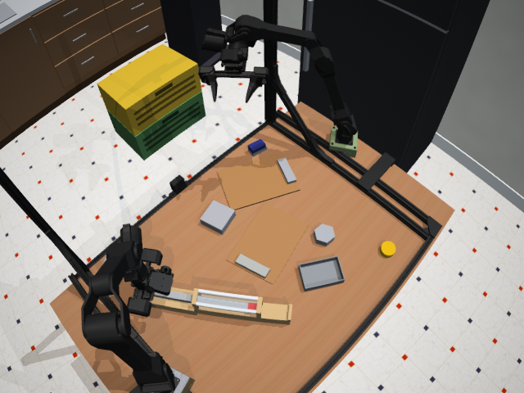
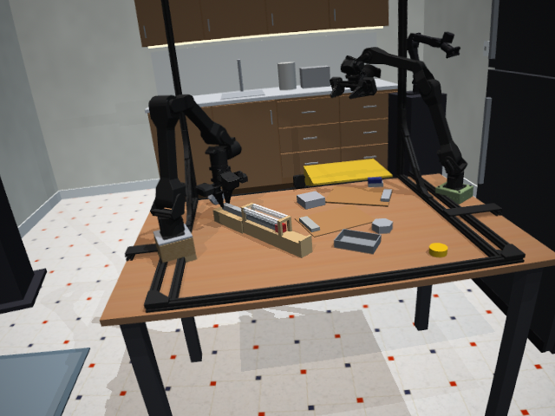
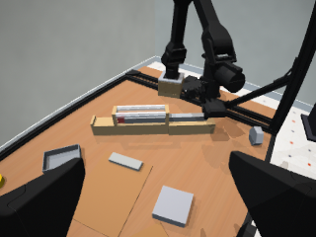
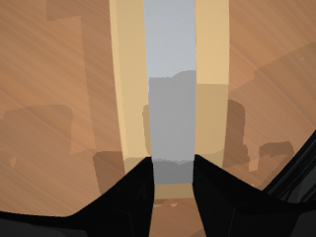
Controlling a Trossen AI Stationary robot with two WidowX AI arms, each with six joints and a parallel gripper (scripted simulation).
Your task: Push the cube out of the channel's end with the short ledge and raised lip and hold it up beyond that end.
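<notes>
The tan channel (image 1: 223,302) lies near the table's front edge; it also shows in the exterior view (image 2: 262,224) and the left wrist view (image 3: 152,120). The red cube (image 1: 252,306) sits inside it, close to the end with the short ledge and raised lip (image 1: 277,312). My right gripper (image 1: 148,295) is at the opposite, long-ledge end, outside the covered part. It is shut on a grey stick (image 4: 172,125) that lies along that ledge (image 1: 175,295) and points toward the cube. My left gripper (image 1: 232,91) is open and empty, high above the table's far corner.
A grey tray (image 1: 320,273), a grey hexagon (image 1: 323,233) and a yellow disc (image 1: 387,248) lie beyond the lip end. Two cardboard sheets (image 1: 270,238), a grey block (image 1: 217,216), two grey bars (image 1: 252,264) and a blue block (image 1: 256,146) lie mid-table. Yellow and green crates (image 1: 152,99) stand off the table.
</notes>
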